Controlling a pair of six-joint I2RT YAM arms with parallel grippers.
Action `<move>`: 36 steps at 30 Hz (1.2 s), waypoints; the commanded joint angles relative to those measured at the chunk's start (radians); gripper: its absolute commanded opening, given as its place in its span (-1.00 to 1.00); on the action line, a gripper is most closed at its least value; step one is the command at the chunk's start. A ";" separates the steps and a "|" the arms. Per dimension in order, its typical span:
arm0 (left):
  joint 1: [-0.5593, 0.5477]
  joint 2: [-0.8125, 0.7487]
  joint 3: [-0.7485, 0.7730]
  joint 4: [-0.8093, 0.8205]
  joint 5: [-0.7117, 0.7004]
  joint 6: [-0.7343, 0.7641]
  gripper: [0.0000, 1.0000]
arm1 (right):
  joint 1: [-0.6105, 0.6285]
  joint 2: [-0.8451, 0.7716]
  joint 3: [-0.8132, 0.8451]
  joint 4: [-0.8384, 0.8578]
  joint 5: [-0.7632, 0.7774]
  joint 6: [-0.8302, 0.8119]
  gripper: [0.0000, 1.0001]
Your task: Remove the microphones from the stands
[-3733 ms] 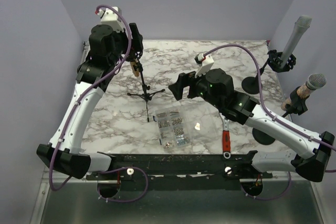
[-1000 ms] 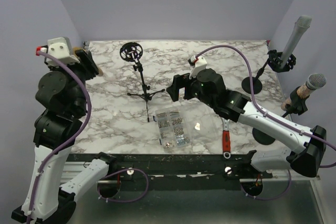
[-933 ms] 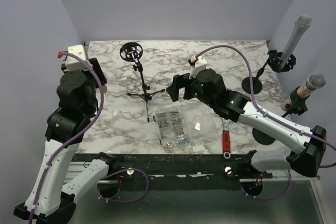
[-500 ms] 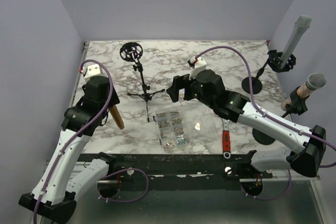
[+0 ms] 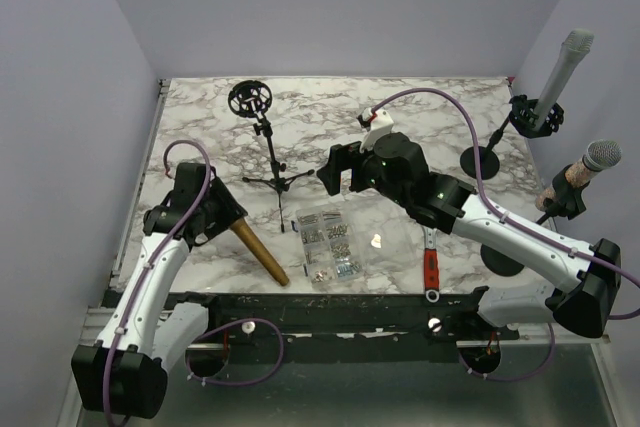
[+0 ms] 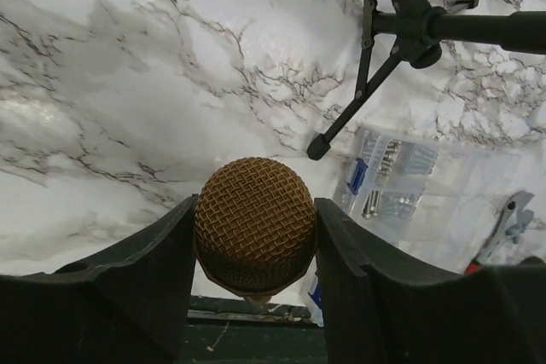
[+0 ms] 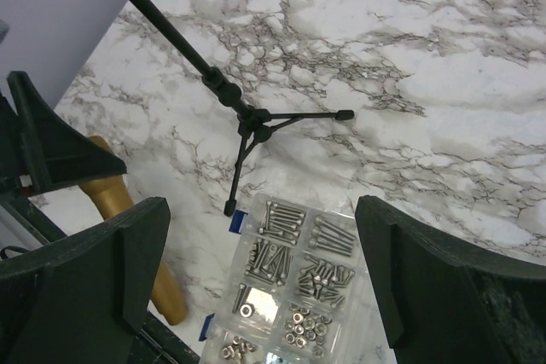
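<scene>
The left end effector [image 6: 256, 215] is closest to us. Its two fingers are squeezed on the round gold mesh head of the microphone [image 5: 262, 255]. The microphone's long gold body points away from the end effector, down and toward the near edge of the desk [image 5: 400, 107]. I cannot tell if its far tip touches the desk or hangs just above it.

Just past the microphone's tip lies a clear box of screws [image 5: 328, 243]. A bit farther from the left end effector stands the little black stand [image 5: 270, 152] on its three thin legs. The ring holder [image 5: 250, 99] at its top has nothing in it.

The right end effector [image 5: 336, 169] hangs over the desk just beyond the box, with its fingers spread wide and nothing between them. The stand's legs are near it, on its left side.

So the pulling-out part looks done, because the microphone is out of the stand. I think the step now is putting it down. The next move should be to lower it until it lies flat on the desk, beside the box and not on it, and then let the fingers go.
</scene>
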 commanded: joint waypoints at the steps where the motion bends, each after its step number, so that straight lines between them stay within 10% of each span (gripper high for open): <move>1: 0.050 0.019 -0.100 0.150 0.163 -0.132 -1.00 | 0.006 -0.004 -0.014 -0.003 -0.017 0.013 1.00; 20: 0.237 0.227 -0.282 0.400 0.157 -0.222 -0.73 | 0.007 0.014 -0.032 0.015 -0.009 0.010 1.00; 30: 0.247 0.242 -0.297 0.391 0.133 -0.220 0.39 | 0.007 0.036 -0.028 0.020 -0.009 0.008 1.00; 36: 0.249 0.207 -0.285 0.369 0.122 -0.207 0.74 | 0.006 0.052 -0.021 0.017 -0.013 0.010 1.00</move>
